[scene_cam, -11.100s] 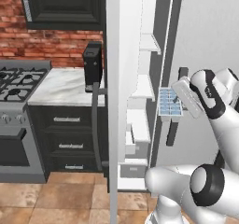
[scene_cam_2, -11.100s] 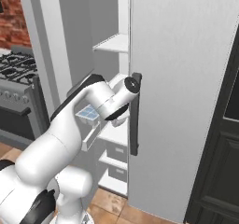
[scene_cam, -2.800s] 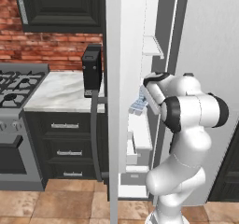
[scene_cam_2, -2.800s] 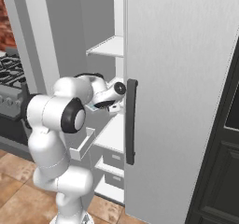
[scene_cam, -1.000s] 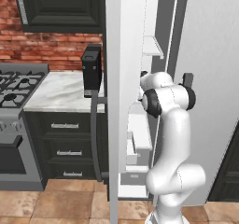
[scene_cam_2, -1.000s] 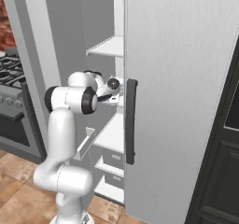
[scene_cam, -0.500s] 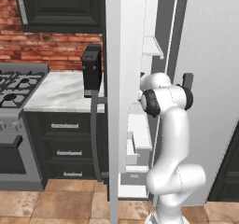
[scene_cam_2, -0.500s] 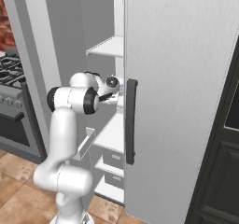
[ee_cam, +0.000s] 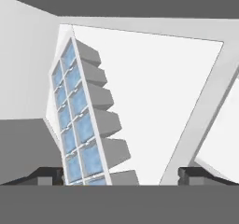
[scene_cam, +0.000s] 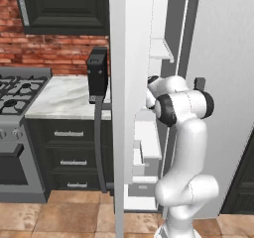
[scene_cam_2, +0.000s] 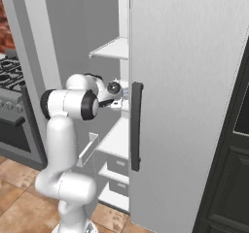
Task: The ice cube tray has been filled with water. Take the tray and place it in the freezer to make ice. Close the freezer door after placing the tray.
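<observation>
Tool (ee_cam: 120,174) open, jaws spread wide, reaching into the freezer (scene_cam_2: 104,81). Tray (ee_cam: 79,125) between the tips, near one tip and well clear of the other, tilted in the hand view, cells pale blue with water (ee_cam: 84,127). White shelf (ee_cam: 154,101) behind the tray. Freezer door (scene_cam: 124,108) standing open, left of the arm. Coffee machine on the counter (scene_cam: 64,95) beyond the door.
</observation>
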You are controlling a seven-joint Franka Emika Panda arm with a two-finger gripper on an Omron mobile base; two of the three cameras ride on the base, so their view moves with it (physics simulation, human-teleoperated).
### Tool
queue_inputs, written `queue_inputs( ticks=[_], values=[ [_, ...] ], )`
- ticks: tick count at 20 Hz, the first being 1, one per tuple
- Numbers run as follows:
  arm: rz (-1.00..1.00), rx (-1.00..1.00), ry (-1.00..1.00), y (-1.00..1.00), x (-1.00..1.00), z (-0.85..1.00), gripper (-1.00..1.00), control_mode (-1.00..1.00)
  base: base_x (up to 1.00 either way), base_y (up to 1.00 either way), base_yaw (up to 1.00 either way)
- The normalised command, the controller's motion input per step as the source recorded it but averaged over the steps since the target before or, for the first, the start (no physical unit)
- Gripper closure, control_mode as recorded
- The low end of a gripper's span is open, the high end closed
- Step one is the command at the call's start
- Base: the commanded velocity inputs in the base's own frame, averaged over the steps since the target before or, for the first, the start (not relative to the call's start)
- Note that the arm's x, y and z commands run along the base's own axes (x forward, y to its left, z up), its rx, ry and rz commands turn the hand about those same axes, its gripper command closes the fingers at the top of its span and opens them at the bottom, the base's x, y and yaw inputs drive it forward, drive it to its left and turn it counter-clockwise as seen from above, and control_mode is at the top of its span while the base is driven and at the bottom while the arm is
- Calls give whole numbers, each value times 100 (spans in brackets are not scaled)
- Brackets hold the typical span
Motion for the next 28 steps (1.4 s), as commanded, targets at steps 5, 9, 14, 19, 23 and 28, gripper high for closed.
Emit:
queue_inputs(
  ticks=[5,9,14,19,23,28],
  values=[
    [0,0,-9,-8,-100,14,-100,-100,0,0,0],
    [0,0,-14,-18,-100,33,-100,-100,0,0,0],
    [0,0,-13,-24,-100,42,-100,-100,0,0,0],
    [0,0,4,-7,-77,53,-100,-100,0,0,0],
    [0,0,21,0,-33,67,-100,-100,0,0,0],
    [-1,0,34,0,-25,54,-100,-100,0,0,0]
  ],
)
